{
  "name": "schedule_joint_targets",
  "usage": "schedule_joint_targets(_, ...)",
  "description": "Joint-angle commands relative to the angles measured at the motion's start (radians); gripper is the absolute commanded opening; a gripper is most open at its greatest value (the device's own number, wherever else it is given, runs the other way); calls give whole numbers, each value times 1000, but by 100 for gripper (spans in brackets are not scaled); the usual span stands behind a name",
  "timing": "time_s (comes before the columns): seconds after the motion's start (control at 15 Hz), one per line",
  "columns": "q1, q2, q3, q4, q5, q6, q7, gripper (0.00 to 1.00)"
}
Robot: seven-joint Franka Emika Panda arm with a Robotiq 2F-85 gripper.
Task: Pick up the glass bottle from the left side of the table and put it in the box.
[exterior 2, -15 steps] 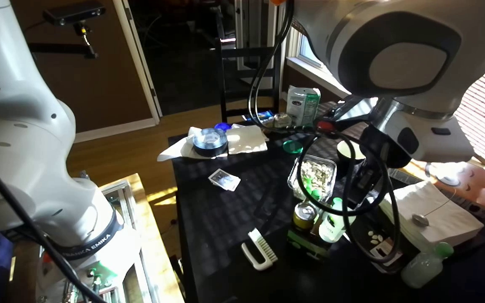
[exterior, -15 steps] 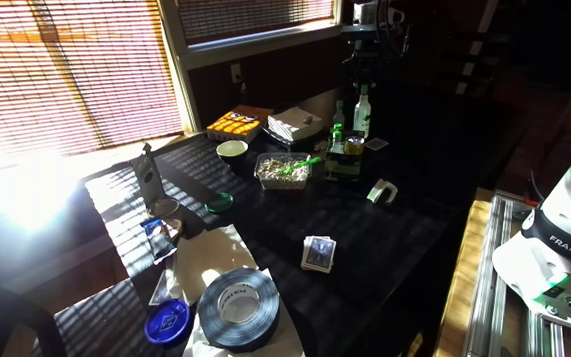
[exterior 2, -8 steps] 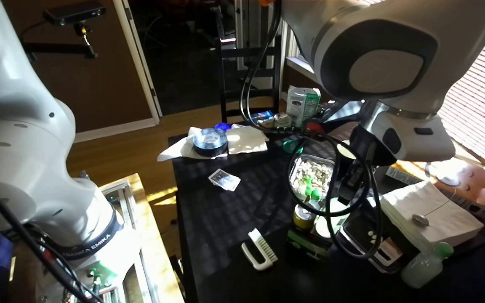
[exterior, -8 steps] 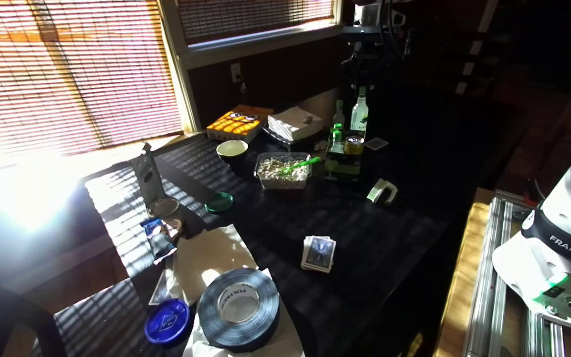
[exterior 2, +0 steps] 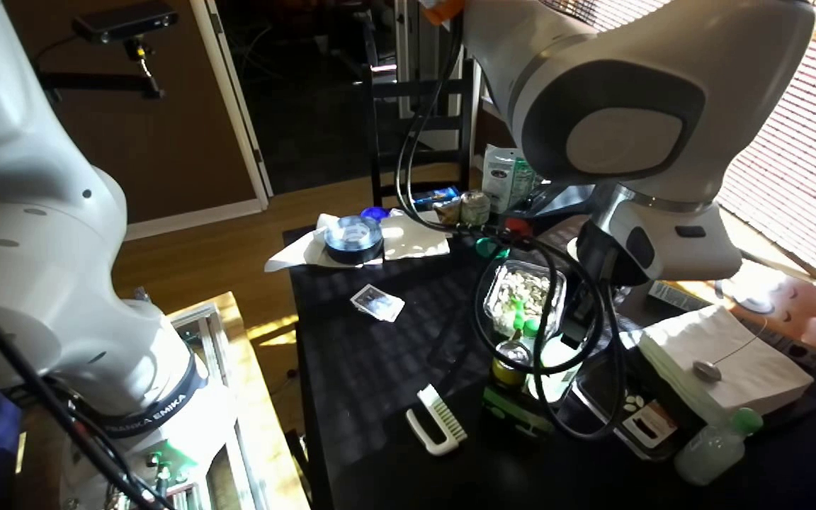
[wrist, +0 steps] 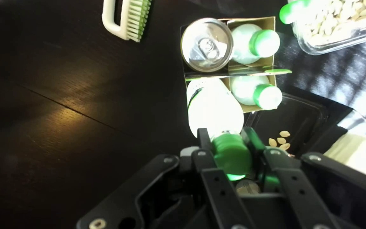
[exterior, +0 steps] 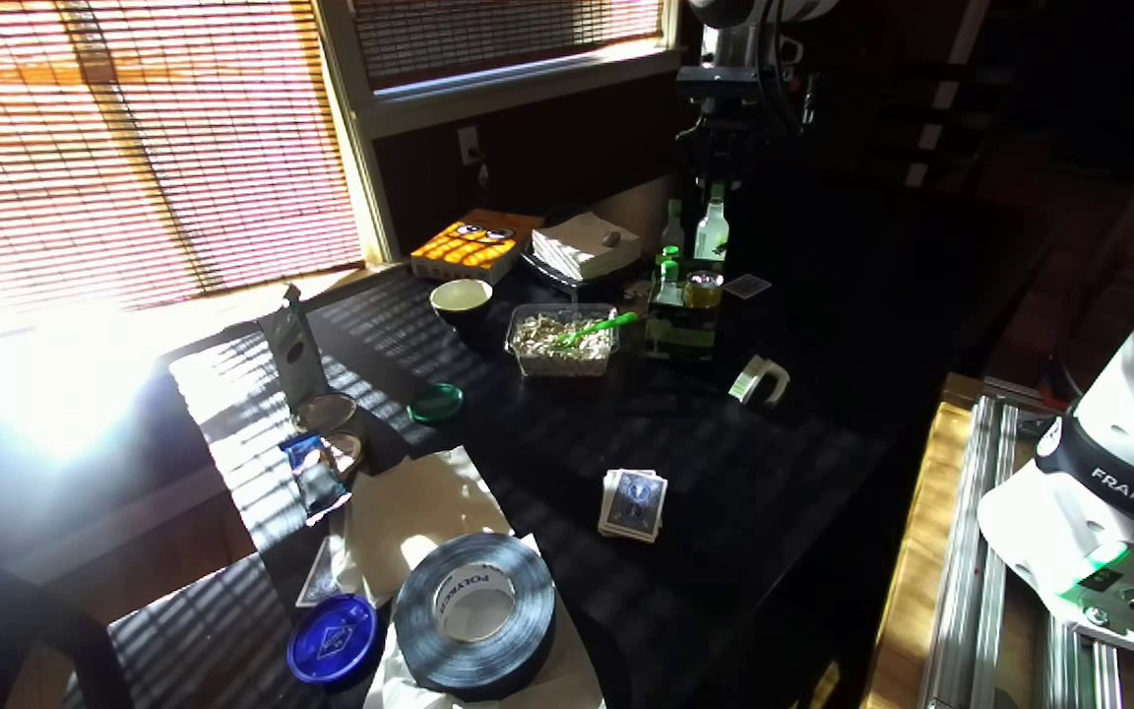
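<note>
Glass bottle [wrist: 216, 111] is held by its green cap [wrist: 232, 154] in the pincer [wrist: 226, 134] at a corner compartment of the box [exterior: 682, 338], beside a silver-topped can [wrist: 207, 44].

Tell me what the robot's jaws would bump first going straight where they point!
The jaws hold the glass bottle, so its bottom would probably meet the box first, beside the can. How much room is left is unclear.
</note>
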Motion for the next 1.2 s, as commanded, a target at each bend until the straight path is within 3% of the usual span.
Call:
schedule_joint_targets(0.0, 3, -27, 4, -30, 30, 51, 0, 7)
schedule_joint_targets(1.13, 29, 96, 12, -63, 30, 160, -2, 7)
